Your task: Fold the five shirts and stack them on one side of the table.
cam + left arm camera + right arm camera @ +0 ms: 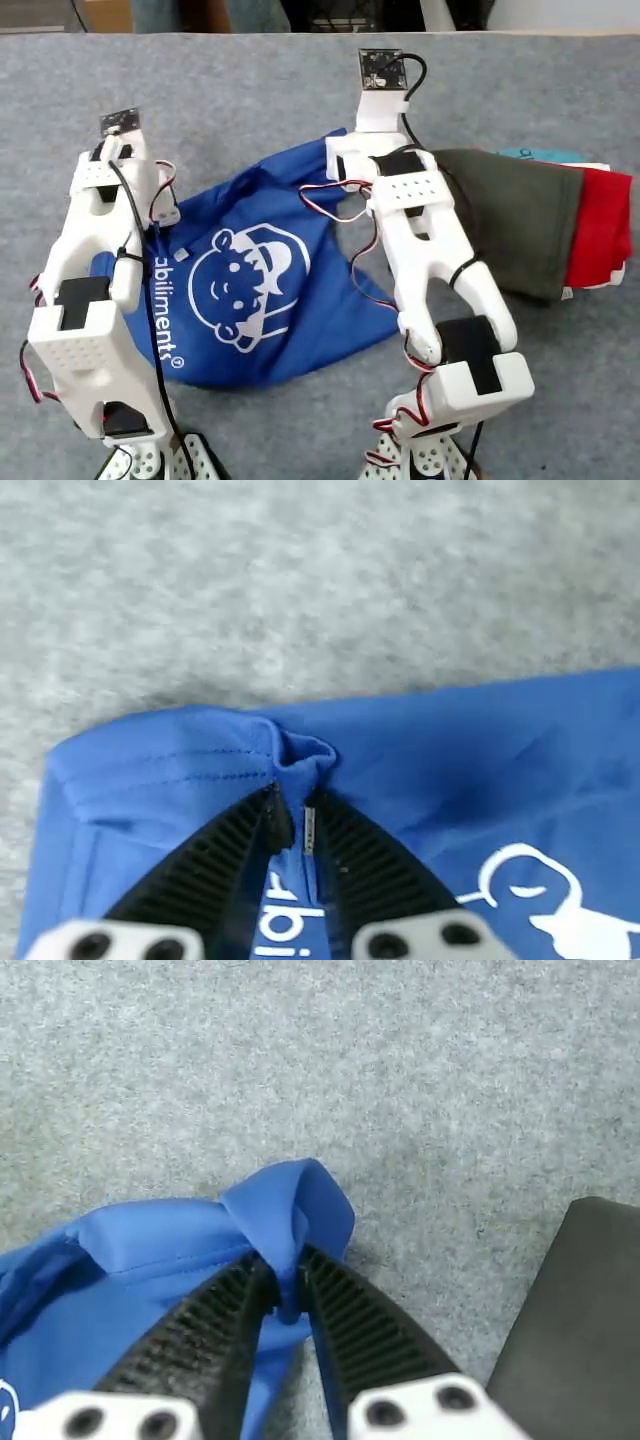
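A: Blue printed cotton shirt (250, 290)?
B: Spread on grey felt desk (250, 90); pinched tight at 10 o'clock by left fingers (220, 860), at 1 o'clock by right fingers (200, 1340).
A: Nearby?
B: Folded olive shirt (520, 230) over red shirt (605, 235) at 3 o'clock, partly behind right arm (430, 240).

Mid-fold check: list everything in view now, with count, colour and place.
blue shirt: 1, blue with white print, mid-table between the arms.
dark olive shirt: 1, olive, folded atop the stack at right.
red shirt: 1, red, folded under the olive one, sticking out.
teal edge: 1, teal, behind the stack; item unclear.
table cover: 1, grey, under everything.
left tool: 1, black, shut on the blue shirt's edge.
right tool: 1, black, shut on its corner nearest the stack.
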